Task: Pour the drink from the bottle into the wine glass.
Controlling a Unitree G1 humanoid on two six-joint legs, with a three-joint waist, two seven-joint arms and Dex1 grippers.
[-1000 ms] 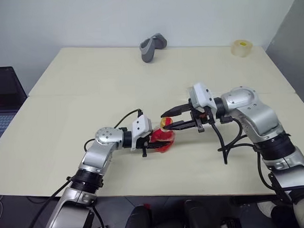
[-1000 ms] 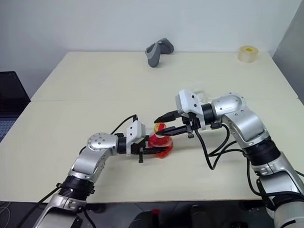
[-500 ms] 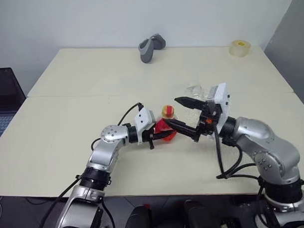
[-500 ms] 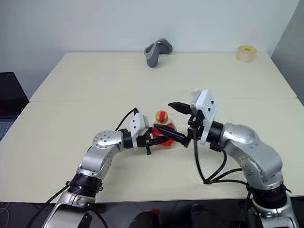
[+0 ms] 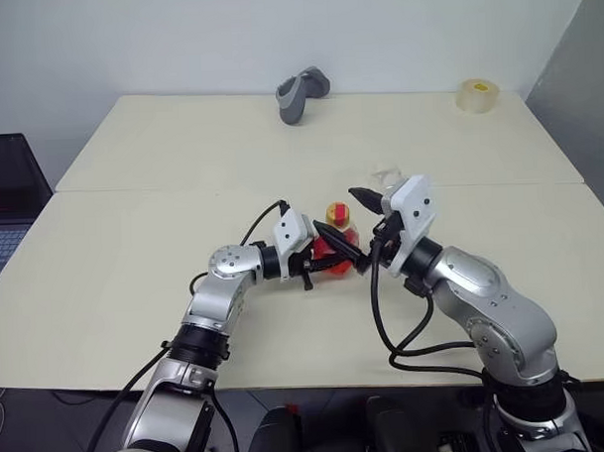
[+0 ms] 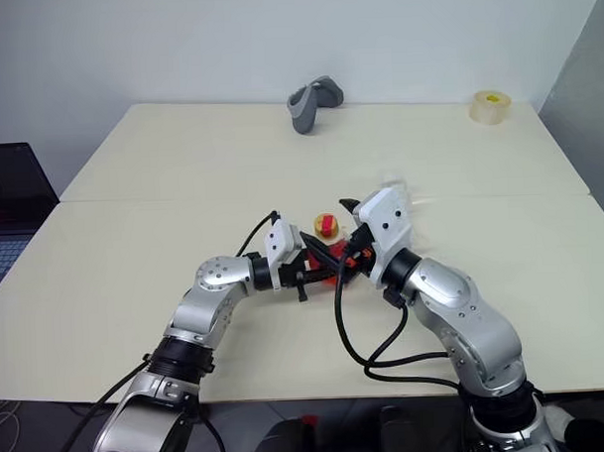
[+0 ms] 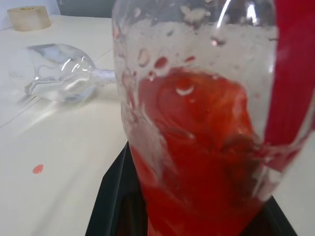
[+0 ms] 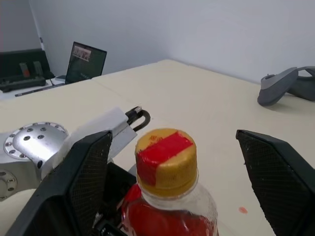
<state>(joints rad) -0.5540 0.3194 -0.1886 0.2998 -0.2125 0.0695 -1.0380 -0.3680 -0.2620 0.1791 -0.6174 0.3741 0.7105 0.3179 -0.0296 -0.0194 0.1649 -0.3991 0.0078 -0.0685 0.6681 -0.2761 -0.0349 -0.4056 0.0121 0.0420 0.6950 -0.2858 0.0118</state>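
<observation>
Two tools: left grips bottle; right straddles cap.

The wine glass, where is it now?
The wine glass lies on its side on the table, just beyond the bottle and the right pincer.

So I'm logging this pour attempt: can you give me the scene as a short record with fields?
bottle: upright, cap on, drink inside
left gripper: shut on bottle's body
right gripper: open, fingers either side of the cap
wine glass: lying on its side on the table
spill: small red drop on table
</observation>
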